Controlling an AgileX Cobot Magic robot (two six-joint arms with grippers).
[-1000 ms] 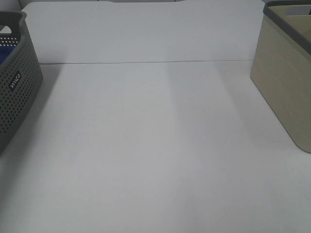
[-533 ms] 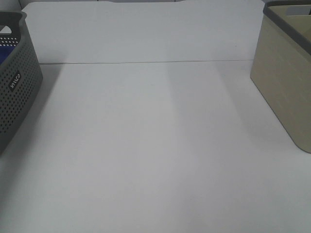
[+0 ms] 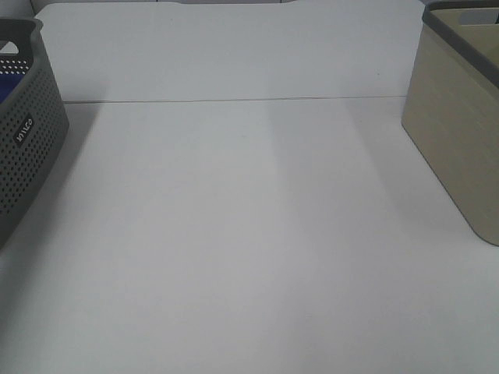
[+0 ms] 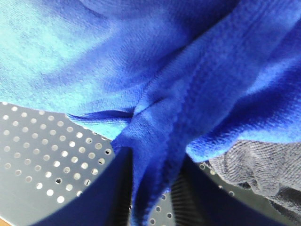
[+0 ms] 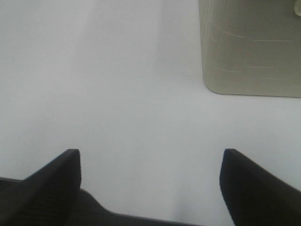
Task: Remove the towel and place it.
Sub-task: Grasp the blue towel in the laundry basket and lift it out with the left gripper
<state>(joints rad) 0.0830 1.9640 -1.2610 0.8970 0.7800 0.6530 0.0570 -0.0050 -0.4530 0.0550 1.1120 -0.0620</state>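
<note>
L gripper (image 4: 150,193) jaws clamped on towel (image 4: 155,70) fold, inside grey basket (image 3: 27,148) at surface (image 3: 249,234) left edge. R gripper (image 5: 150,181) jaws apart, empty. Overhead unchanged since before: lift not started.

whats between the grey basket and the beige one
Only bare white table between the grey basket and the beige basket, seen in the exterior high view.
</note>
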